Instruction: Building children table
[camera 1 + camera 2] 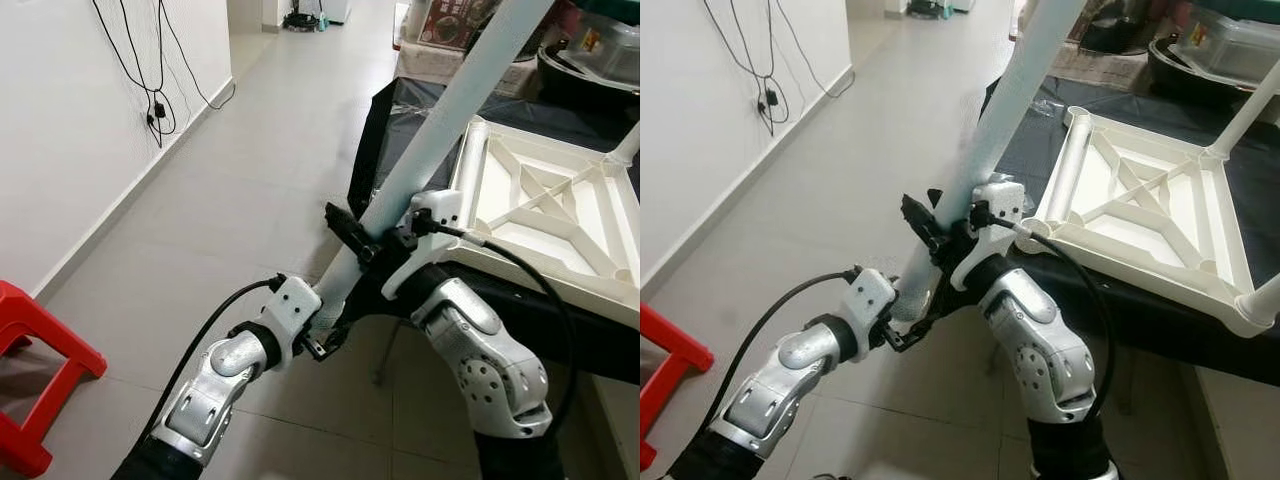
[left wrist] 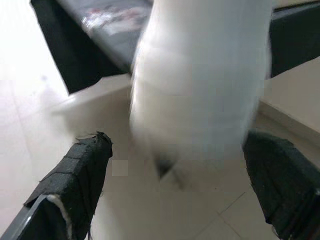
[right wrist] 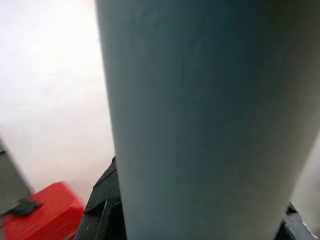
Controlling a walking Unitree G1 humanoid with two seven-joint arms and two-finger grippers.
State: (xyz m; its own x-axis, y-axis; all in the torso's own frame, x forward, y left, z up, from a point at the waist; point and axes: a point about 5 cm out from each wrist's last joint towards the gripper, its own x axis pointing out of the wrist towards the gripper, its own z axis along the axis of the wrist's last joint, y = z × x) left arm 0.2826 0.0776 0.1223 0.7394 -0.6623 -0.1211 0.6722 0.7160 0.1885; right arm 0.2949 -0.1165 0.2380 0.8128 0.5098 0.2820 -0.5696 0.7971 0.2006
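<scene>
A long white table leg (image 1: 440, 120) slants up from low centre to the top right. My right gripper (image 1: 372, 236) is shut on it about a third of the way up, its black fingers (image 3: 102, 200) pressed to both sides. At the leg's lower end is my left gripper (image 1: 320, 335); its fingers (image 2: 82, 175) stand wide apart on either side of the blurred leg (image 2: 200, 75), with a gap showing on one side. The white table top (image 1: 1140, 200) lies upside down on a black-covered surface to the right, with a leg (image 1: 1250, 105) standing up at its far corner.
A red plastic stool (image 1: 40, 370) stands on the tiled floor at the left. Cables (image 1: 150, 95) hang on the white wall to the left. Boxes and a lidded container (image 1: 600, 50) crowd the back right. The black cloth (image 1: 385, 120) hangs down beside the open floor.
</scene>
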